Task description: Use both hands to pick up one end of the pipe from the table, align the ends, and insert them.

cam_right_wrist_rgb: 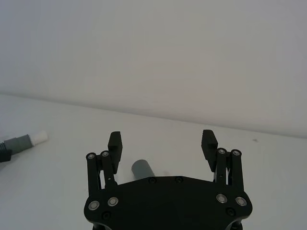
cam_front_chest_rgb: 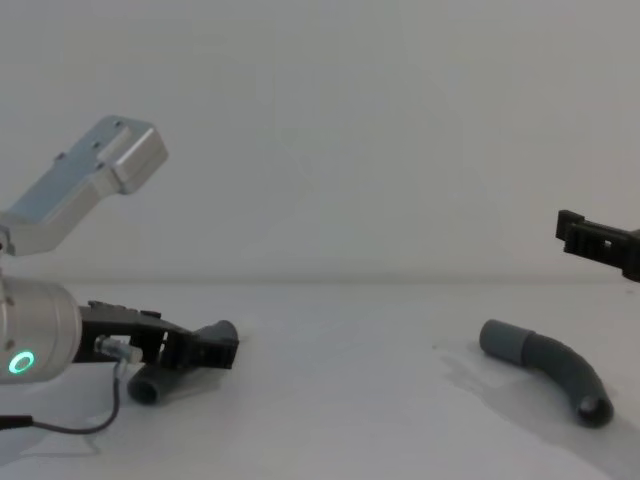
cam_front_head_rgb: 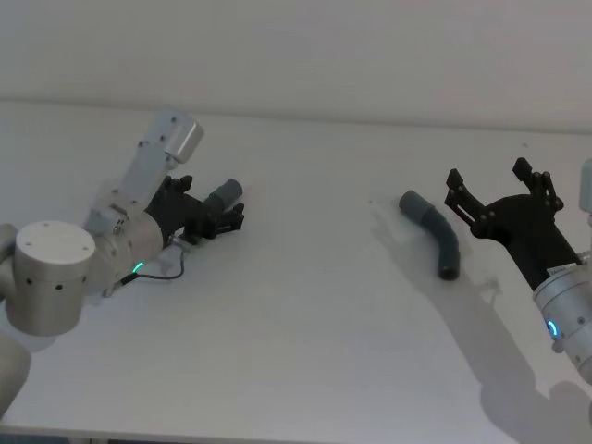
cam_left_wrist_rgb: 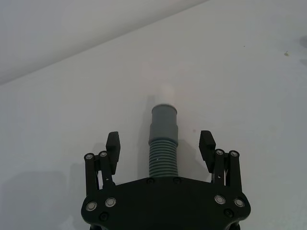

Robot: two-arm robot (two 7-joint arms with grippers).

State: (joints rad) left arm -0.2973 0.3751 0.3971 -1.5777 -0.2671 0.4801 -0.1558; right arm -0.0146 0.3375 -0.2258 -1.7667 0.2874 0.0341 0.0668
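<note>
Ribbed grey plastic pipe (cam_left_wrist_rgb: 163, 160), smooth cuff (cam_left_wrist_rgb: 164, 120), matt white table (cam_front_head_rgb: 305, 314)

Rear of left pipe piece (cam_left_wrist_rgb: 163, 120) hidden beneath left claw (cam_left_wrist_rgb: 159, 139).

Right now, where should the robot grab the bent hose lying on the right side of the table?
Probably just behind the smooth cuff, coming from above with fingers across the hose. It lies flat on the table, so only its top and sides are free, and the cuff should stay bare for joining. The open right tool hovers close by.
</note>
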